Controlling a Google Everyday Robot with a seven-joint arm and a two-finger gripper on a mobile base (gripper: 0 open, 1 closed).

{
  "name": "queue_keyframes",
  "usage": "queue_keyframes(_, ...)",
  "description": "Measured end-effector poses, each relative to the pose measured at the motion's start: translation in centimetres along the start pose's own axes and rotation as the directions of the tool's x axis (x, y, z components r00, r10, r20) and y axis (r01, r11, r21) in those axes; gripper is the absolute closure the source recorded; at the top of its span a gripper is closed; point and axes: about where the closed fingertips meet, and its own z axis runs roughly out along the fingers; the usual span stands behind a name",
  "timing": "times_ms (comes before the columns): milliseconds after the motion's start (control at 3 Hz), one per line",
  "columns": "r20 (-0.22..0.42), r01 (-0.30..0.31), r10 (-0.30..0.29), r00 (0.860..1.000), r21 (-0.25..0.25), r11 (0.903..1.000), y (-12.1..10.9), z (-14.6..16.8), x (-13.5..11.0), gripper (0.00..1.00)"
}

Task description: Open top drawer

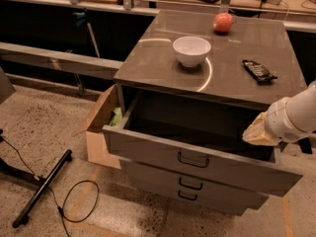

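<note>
The top drawer [148, 147] of the grey cabinet stands pulled well out, its deep box dark inside. Its small dark loop handle [192, 160] sits at the centre of the front. My gripper [256, 131], cream-coloured at the end of a white arm, hangs at the right end of the open drawer, just above its rim and to the right of the handle. It holds nothing that I can see.
On the cabinet top stand a white bowl [191, 50], a red apple [223, 22] and a flat black object [259, 69]. Two shorter drawers [183, 183] are shut below. A cardboard box [98, 132] stands at the cabinet's left. A black stand leg [42, 189] and cable lie on the floor.
</note>
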Motion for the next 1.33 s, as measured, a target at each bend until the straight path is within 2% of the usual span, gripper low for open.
queue_keyframes(333, 0.004, -0.007, 0.007, 1.0, 0.014, 0.9999, -0.6, 1.6, -0.4, 1.0)
queue_keyframes(1333, 0.036, -0.044, 0.043, 0.998, 0.04, 0.9982, -1.4, 6.3, 0.7, 1.0)
